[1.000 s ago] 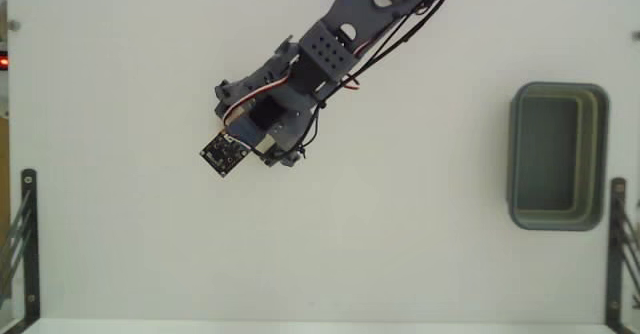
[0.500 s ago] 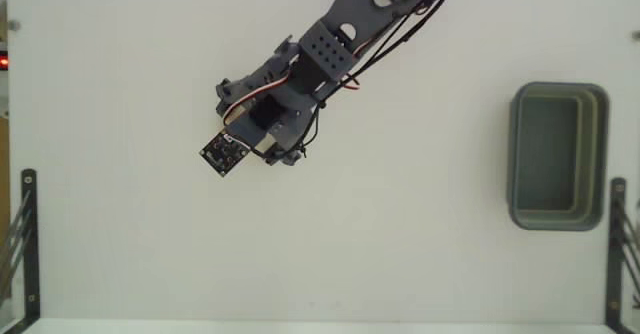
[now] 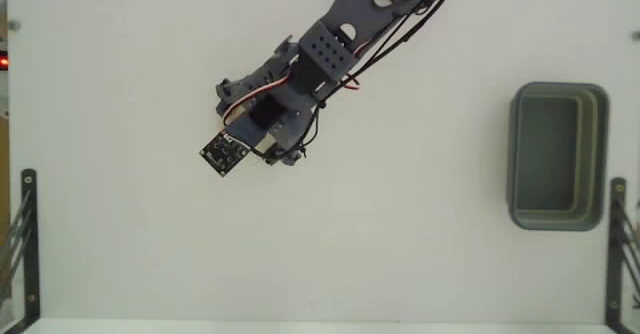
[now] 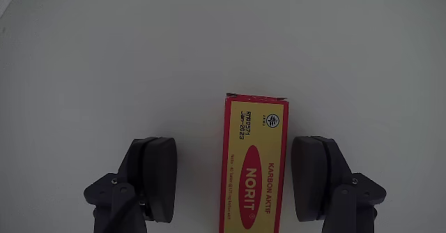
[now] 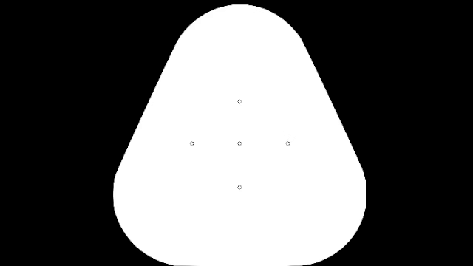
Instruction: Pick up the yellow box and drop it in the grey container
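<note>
White table (image 3: 420, 264), matte and evenly lit, fills nearly the whole fixed view. Black metal brackets stand at the lower left (image 3: 28, 236) and lower right (image 3: 618, 244) edges. A small red light shows at the far left edge (image 3: 4, 62).

The grey container (image 3: 558, 156) sits at the right side of the fixed view, long axis running top to bottom. Its inside looks bare; thick rim, rounded corners. The right bracket overlaps its lower right corner.

The arm (image 3: 330, 49) enters from the top centre and reaches down-left. The gripper (image 4: 235, 181) is spread open: in the wrist view two dark fingers (image 4: 157, 177) stand either side of the yellow box (image 4: 254, 163), with table showing in the gap on each side, so neither pad touches it. The box lies flat on the table between the jaws, red border, red oval reading NORIT, its near end running off the bottom edge. In the fixed view the box is hidden under the wrist.

Box and container are well apart, with open white surface between them. Wide bare table also lies below the arm.
</note>
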`<state>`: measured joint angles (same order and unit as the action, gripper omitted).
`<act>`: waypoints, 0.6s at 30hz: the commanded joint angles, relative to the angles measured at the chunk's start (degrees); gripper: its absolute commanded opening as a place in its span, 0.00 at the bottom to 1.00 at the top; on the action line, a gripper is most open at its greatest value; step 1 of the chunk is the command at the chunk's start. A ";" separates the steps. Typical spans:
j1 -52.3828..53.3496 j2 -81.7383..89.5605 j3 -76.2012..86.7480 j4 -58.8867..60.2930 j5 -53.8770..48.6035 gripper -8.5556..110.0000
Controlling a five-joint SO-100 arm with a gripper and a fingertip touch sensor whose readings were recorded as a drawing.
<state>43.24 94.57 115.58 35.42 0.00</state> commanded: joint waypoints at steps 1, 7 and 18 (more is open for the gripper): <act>0.28 2.28 -0.80 1.05 0.00 0.98; 0.28 2.28 -0.80 1.05 0.00 0.97; 0.28 2.28 -0.80 1.05 0.00 0.95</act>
<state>43.24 94.57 115.58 35.42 0.00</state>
